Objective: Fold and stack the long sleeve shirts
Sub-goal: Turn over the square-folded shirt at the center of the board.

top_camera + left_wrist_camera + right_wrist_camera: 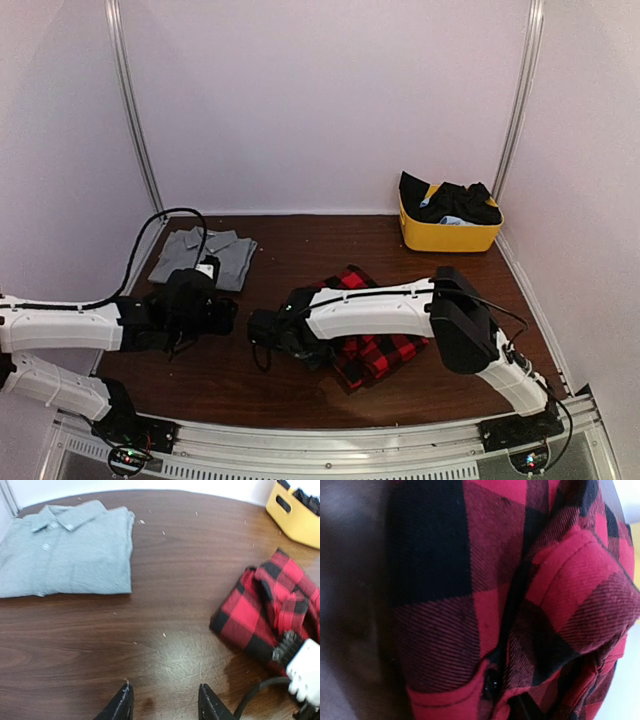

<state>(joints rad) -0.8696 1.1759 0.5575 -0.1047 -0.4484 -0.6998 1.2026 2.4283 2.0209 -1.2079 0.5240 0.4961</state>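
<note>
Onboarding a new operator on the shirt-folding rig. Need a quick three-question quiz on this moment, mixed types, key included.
1. True or false: the grey shirt lies stacked on the flannel shirt.
2. What sits between the fingers of the left pincer? A) grey cloth B) nothing C) a red sleeve
3. Fill in: the dark clothes at the far right corner sit in a ___ bin.

Key: 1 false, the two shirts lie apart. 2 B, it is open and holds nothing. 3 yellow.
</note>
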